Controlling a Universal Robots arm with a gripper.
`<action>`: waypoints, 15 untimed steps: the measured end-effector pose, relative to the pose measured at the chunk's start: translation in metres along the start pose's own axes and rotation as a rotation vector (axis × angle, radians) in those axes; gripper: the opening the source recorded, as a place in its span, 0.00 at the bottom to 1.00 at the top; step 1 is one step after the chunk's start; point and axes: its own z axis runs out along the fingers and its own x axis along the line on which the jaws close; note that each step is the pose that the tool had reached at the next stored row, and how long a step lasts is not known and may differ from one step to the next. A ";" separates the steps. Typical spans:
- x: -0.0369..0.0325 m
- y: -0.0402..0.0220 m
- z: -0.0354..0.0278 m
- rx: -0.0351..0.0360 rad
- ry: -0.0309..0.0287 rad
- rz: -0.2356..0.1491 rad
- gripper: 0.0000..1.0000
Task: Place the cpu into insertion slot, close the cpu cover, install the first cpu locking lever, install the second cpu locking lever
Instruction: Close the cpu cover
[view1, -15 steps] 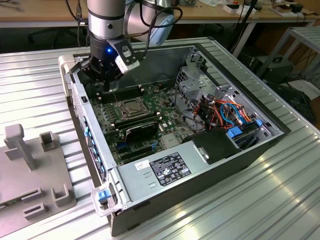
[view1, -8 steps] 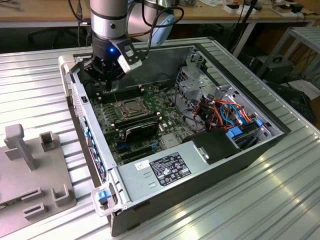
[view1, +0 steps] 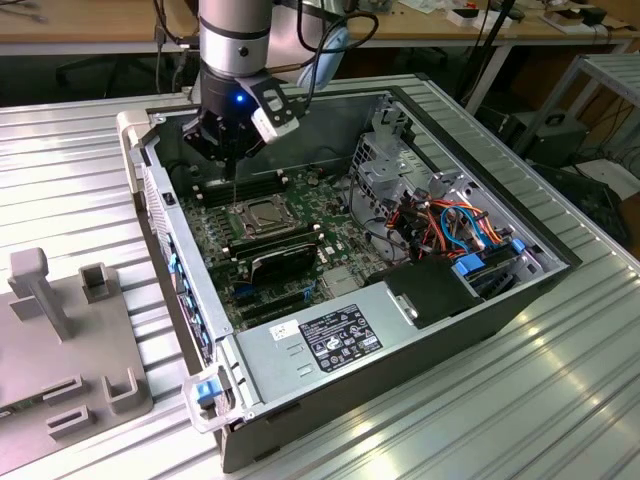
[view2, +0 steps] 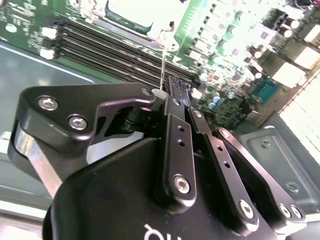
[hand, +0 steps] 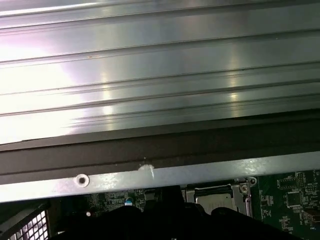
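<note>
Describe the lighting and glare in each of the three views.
Exterior view: pale reflected streaks cross the ribbed table, and a blue light glows on the arm. Second wrist view: the insertion slot burns out to white. First wrist view: strong glare whitens the table, while the case rim is dark.

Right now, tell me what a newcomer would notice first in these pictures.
The open computer case sits at the exterior view's middle, on a ribbed metal table. The gripper hangs over the board by the seated cpu, with a thin lever rising to it.
</note>
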 end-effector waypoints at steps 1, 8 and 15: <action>-0.0024 0.0003 0.0000 -0.0001 0.0000 -0.002 0.11; -0.0137 0.0019 0.0005 0.0001 0.0004 -0.016 0.11; -0.0292 0.0036 0.0039 -0.0001 0.0005 -0.024 0.11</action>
